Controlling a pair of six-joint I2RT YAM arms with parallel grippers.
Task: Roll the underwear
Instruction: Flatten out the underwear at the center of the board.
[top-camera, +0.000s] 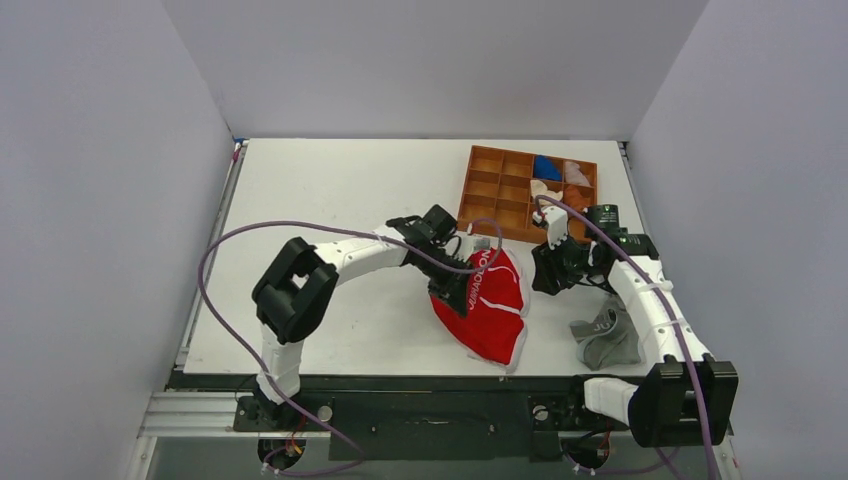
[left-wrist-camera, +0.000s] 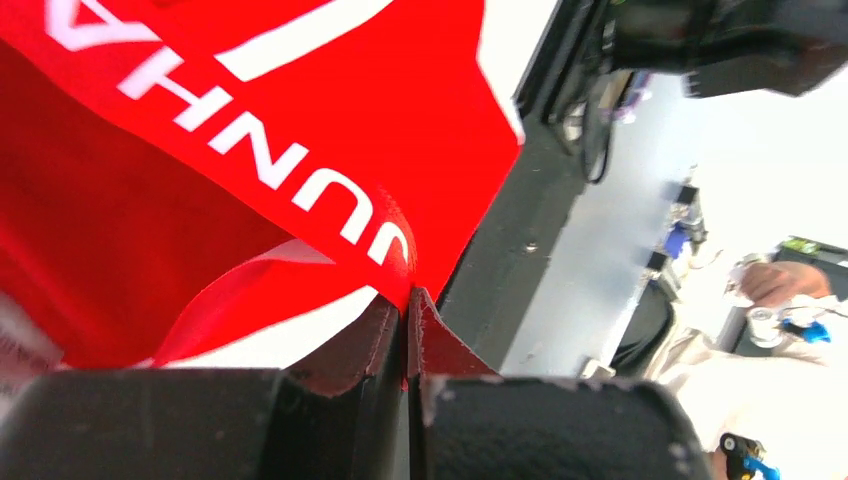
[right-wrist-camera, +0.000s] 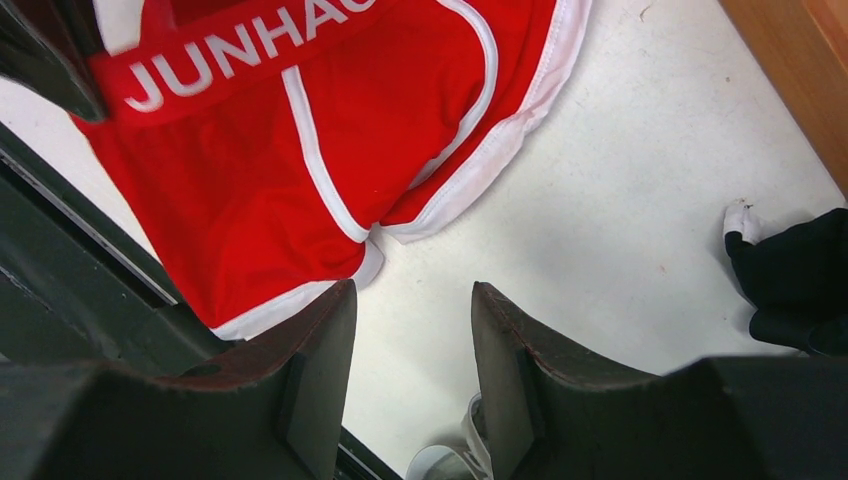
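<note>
The underwear (top-camera: 492, 310) is bright red with white trim and white lettering on its waistband, and lies on the white table between the two arms. My left gripper (top-camera: 452, 293) is shut on the waistband's left end. In the left wrist view a fold of the red waistband (left-wrist-camera: 375, 235) is pinched between the closed fingertips of the left gripper (left-wrist-camera: 408, 300). My right gripper (top-camera: 548, 275) hovers just right of the garment. In the right wrist view the right gripper (right-wrist-camera: 412, 300) is open over bare table, holding nothing, with the underwear (right-wrist-camera: 300, 170) to its upper left.
A brown compartment tray (top-camera: 500, 195) with small items stands at the back right. A grey garment (top-camera: 605, 340) lies by the right arm's base. A black garment (right-wrist-camera: 800, 280) shows at the right wrist view's edge. The table's front edge (top-camera: 400, 375) is near the underwear.
</note>
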